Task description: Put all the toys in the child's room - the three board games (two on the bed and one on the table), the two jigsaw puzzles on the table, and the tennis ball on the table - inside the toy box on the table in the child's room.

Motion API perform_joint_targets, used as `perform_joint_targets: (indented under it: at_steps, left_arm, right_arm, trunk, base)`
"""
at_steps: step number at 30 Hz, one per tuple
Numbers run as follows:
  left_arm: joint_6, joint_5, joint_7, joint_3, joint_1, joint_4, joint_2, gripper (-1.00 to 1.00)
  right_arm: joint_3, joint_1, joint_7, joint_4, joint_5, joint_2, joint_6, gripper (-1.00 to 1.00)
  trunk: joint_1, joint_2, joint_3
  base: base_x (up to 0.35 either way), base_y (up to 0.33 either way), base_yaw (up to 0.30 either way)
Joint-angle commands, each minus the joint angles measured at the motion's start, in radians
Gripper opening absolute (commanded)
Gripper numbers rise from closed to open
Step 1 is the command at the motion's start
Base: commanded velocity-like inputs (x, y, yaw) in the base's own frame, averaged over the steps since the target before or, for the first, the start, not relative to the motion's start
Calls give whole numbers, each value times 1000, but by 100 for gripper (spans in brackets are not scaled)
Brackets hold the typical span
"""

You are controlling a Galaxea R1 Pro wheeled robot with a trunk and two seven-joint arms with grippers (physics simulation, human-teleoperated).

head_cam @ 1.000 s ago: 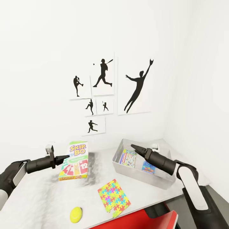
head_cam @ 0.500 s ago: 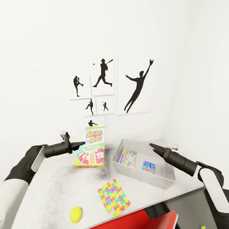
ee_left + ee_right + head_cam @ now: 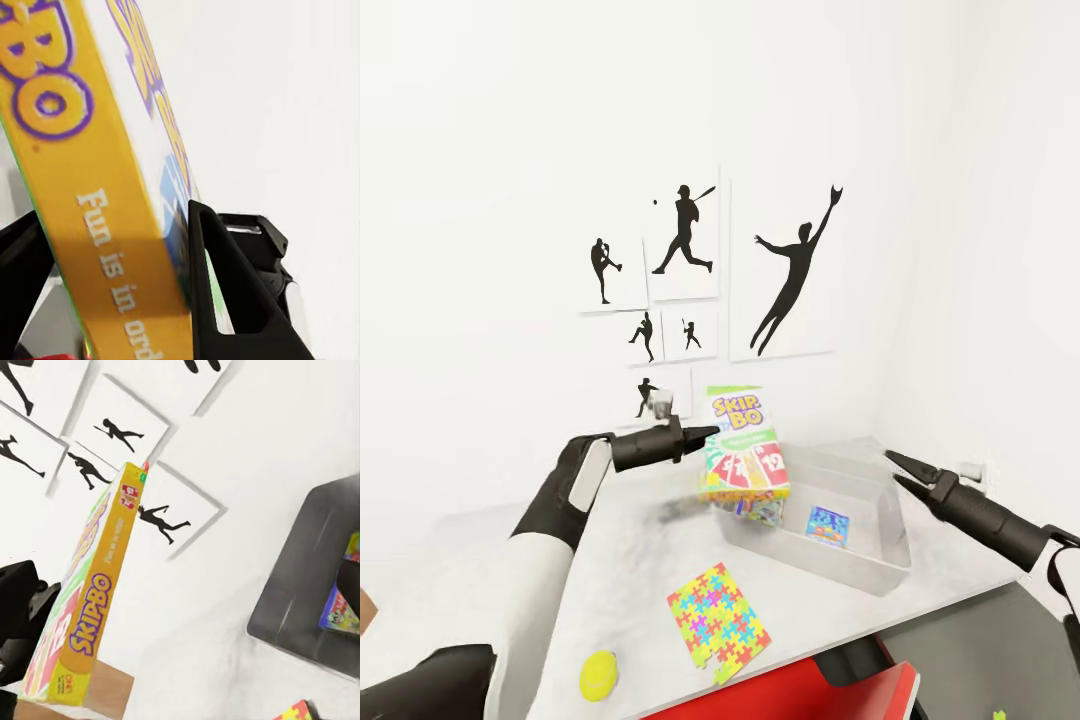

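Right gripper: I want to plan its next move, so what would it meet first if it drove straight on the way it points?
The right gripper points up-left over the toy box. Probably the held Skip-Bo box comes first, though depth is unclear; otherwise the wall posters.

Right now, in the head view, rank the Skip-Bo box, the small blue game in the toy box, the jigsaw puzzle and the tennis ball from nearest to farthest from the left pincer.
1. Skip-Bo box: held in the left pincer, above the toy box's near end.
2. Small blue game: inside the toy box.
3. Jigsaw puzzle: flat on the table, toward the front.
4. Tennis ball: at the table's front edge.
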Motion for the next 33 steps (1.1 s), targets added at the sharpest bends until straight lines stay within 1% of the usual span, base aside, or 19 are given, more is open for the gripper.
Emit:
perform_joint_targets:
  at_steps: [1, 3, 5, 6, 8, 10, 12, 14, 15, 17, 19, 21, 22, 23, 26, 28, 29, 32, 33]
  left_arm:
    - [2, -4, 37, 22, -1, 1, -28, -100]
    - [-7, -1, 130, 43, -2, 1, -67, -100]
    - [-67, 15, 212, 53, -2, 7, -69, -100]
    - [-89, 23, 229, 54, -2, 13, -69, -100]
    - [-177, 76, 289, 57, -2, 57, -69, -100]
    - [-252, 151, 354, 54, -2, 116, -69, -100]
    - [-333, 219, 439, 49, -3, 170, -69, -100]
    - [-415, 260, 533, 34, -3, 217, -69, -100]
    - [-432, 267, 552, 27, -3, 227, -69, -100]
    - [-480, 282, 600, -19, -3, 251, -69, -100]
    - [-502, 301, 619, -65, -3, 262, -69, -100]
    - [-511, 355, 627, -97, -3, 267, -69, -100]
    - [-513, 373, 628, -107, -3, 268, -69, -100]
    - [-515, 406, 630, -136, -3, 269, -69, -100]
    - [-519, 495, 632, -264, -3, 265, -69, -100]
    - [-537, 552, 633, -338, -3, 259, -69, -100]
    - [-547, 565, 634, -354, -3, 257, -69, -100]
    - [-598, 618, 638, -450, -3, 229, -69, -100]
    - [-603, 623, 638, -464, -3, 223, -69, -100]
  right_arm:
    - [-29, 3, 24, 11, 7, -2, 8, 100]
    - [-74, 7, 64, 32, 11, -5, 11, 100]
    - [-99, 11, 98, 47, 13, -6, 11, 100]
    - [-102, 12, 103, 49, 13, -6, 12, 100]
    - [-111, 15, 116, 53, 14, -6, 12, 100]
    - [-114, 17, 121, 55, 14, -6, 11, 100]
    - [-116, 18, 123, 55, 14, -7, 11, 100]
    - [-117, 19, 124, 56, 15, -7, 11, 100]
    - [-117, 19, 124, 56, 15, -7, 11, 100]
    - [-118, 19, 125, 56, 15, -6, 11, 100]
    - [-118, 19, 125, 54, 15, -5, 11, 100]
    - [-118, 19, 125, 54, 15, -5, 10, 100]
    - [-118, 19, 125, 53, 15, -5, 10, 100]
    - [-118, 19, 125, 54, 15, -5, 10, 100]
    - [-118, 19, 125, 54, 15, -5, 10, 100]
    - [-118, 19, 125, 55, 16, -5, 10, 100]
    - [-118, 19, 125, 55, 15, -5, 10, 100]
    - [-118, 19, 124, 56, 16, -5, 10, 100]
    - [-118, 19, 124, 56, 16, -5, 10, 100]
  trunk:
    - [1, -1, -1]
    - [1, -1, -1]
    - [1, -1, -1]
    - [1, -1, -1]
    - [1, -1, -1]
    - [1, -1, -1]
    - [1, -1, -1]
    - [1, -1, -1]
    - [1, -1, -1]
    - [1, -1, -1]
    - [1, -1, -1]
    - [1, -1, -1]
    - [1, -1, -1]
    - [1, -1, -1]
    - [1, -1, -1]
    - [1, -1, -1]
    - [1, -1, -1]
    - [1, -1, -1]
    - [1, -1, -1]
  base:
    - [0, 0, 0]
    - [0, 0, 0]
    - [0, 0, 0]
    - [0, 0, 0]
    - [0, 0, 0]
    - [0, 0, 0]
    - [0, 0, 0]
    - [0, 0, 0]
    - [0, 0, 0]
    - [0, 0, 0]
    - [0, 0, 0]
    - [0, 0, 0]
    - [0, 0, 0]
    - [0, 0, 0]
    - [0, 0, 0]
    - [0, 0, 0]
    - [0, 0, 0]
    - [0, 0, 0]
    - [0, 0, 0]
